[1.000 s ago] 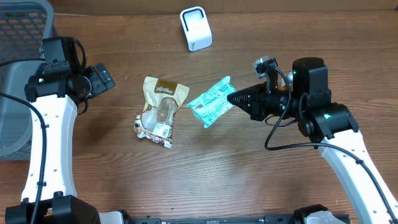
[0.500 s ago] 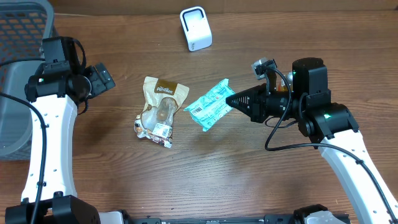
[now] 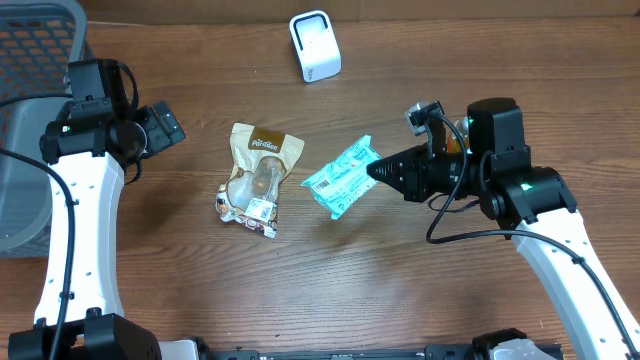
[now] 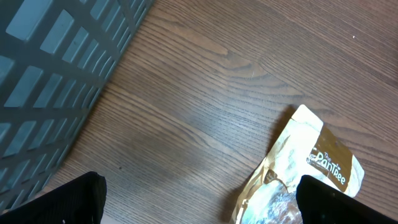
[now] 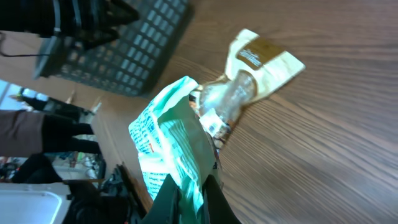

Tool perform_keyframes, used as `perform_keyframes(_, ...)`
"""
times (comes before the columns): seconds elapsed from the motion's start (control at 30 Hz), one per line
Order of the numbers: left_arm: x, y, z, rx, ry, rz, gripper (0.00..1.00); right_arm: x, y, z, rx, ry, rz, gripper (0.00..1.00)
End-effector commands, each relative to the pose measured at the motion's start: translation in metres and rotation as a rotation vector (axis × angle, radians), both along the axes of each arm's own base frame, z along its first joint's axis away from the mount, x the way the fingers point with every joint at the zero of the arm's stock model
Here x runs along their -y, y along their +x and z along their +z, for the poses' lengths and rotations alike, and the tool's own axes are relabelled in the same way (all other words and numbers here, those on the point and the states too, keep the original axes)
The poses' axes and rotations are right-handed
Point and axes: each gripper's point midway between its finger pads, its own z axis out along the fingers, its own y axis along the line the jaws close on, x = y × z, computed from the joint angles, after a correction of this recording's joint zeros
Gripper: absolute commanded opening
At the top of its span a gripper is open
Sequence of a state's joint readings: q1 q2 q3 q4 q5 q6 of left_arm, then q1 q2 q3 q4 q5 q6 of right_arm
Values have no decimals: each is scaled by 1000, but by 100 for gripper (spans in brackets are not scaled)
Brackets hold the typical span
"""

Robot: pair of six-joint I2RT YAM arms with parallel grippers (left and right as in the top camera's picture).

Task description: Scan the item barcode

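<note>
A teal snack packet (image 3: pixel 340 178) hangs above the table's middle, printed side up, with my right gripper (image 3: pixel 374 170) shut on its right end. In the right wrist view the packet (image 5: pixel 174 143) rises from between the closed fingers (image 5: pixel 193 199). The white scanner (image 3: pixel 315 46) stands at the far edge, well apart from the packet. My left gripper (image 3: pixel 165 125) hovers open at the left with nothing between its fingers (image 4: pixel 68 202).
A tan snack pouch (image 3: pixel 255 178) lies flat left of the packet, also seen as the pouch (image 4: pixel 317 165) and the pouch (image 5: pixel 255 68). A dark grey basket (image 3: pixel 30 60) fills the far left corner, its wall (image 4: pixel 50 81) close to my left gripper.
My right gripper has shifted slightly toward the table's front, and the teal packet has moved with it and turned a little. The left arm has not moved.
</note>
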State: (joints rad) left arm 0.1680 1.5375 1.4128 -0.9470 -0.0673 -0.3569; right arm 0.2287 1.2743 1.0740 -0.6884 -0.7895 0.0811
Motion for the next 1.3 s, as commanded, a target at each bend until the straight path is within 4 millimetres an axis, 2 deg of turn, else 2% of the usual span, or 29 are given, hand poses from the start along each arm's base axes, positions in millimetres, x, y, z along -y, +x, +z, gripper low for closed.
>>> perform_keyframes(0.0, -1, 1, 5, 14, 11, -8, 100, 14, 5, -8, 2, -83, -72, 4)
perform_keyframes(0.2, -1, 1, 5, 14, 11, -8, 99, 24, -2, -24, -65, -156, -108, 4)
perform_keyframes(0.47, -1, 1, 5, 14, 11, -8, 99, 22, 2, -21, 4, -165, -73, 4)
perform_keyframes(0.53, -1, 1, 5, 14, 11, -8, 100, 22, 5, -14, 19, -166, -77, 3)
perform_keyframes(0.63, -1, 1, 5, 13, 11, -8, 100, 33, 17, 1, 31, -238, -137, 3)
perform_keyframes(0.77, -1, 1, 5, 14, 11, -8, 99, 38, 36, 51, 68, -288, -161, 3)
perform_keyframes(0.83, -1, 1, 5, 14, 11, -8, 100, 40, 44, 68, 77, -305, -178, 3)
perform_keyframes(0.87, -1, 1, 5, 14, 11, -8, 100, 40, 61, 96, 102, -320, -196, 3)
perform_keyframes(1.0, -1, 1, 5, 14, 11, -8, 100, 31, 85, 133, 190, -376, -176, 3)
perform_keyframes(1.07, -1, 1, 5, 14, 11, -8, 100, 24, 98, 137, 227, -417, -193, 4)
perform_keyframes(1.13, -1, 1, 5, 14, 11, -8, 100, 17, 105, 132, 263, -459, -173, 3)
perform_keyframes(1.27, -1, 1, 5, 14, 11, -8, 100, 2, 128, 109, 367, -625, -119, 4)
